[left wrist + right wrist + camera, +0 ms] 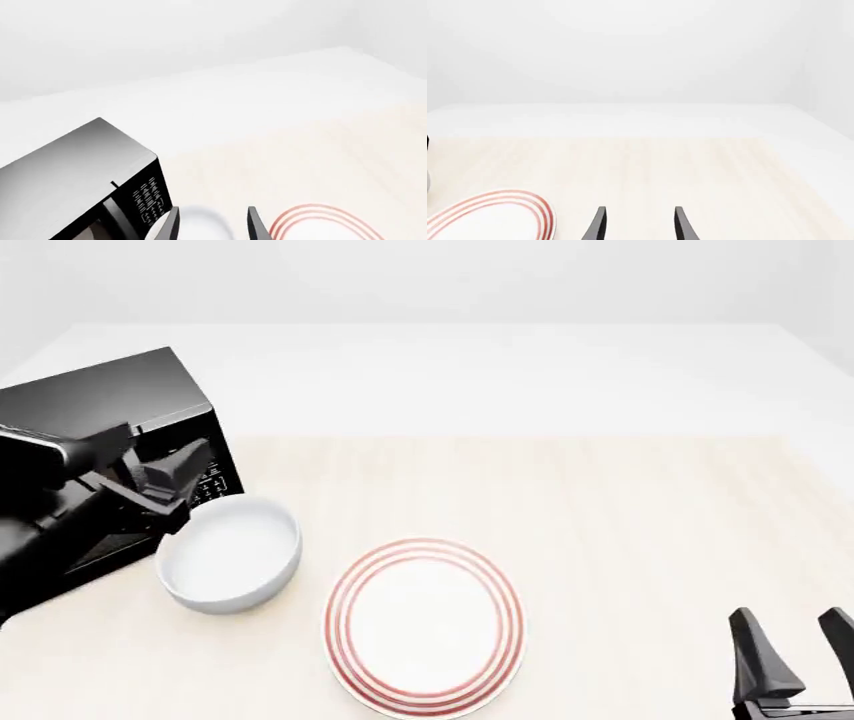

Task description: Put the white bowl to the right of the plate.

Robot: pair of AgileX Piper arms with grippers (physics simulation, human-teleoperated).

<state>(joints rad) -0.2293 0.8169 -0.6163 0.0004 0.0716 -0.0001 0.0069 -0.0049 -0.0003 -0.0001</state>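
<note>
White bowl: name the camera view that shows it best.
Front view: the whole white bowl shows, left of the plate, the left gripper at its rim. Left wrist view catches only part of its rim; right wrist view doesn't clearly show it.

White bowl (230, 558): smooth, glossy, ceramic-like finish. Plate (424, 625): smooth white surface with red rings, slight sheen. Counter (641, 530): pale wood-grain top, matt. Microwave (107, 405): black casing, semi-gloss, reflective top panel. Right pincer (797, 650): dark matt fingers, plastic-like.
</note>
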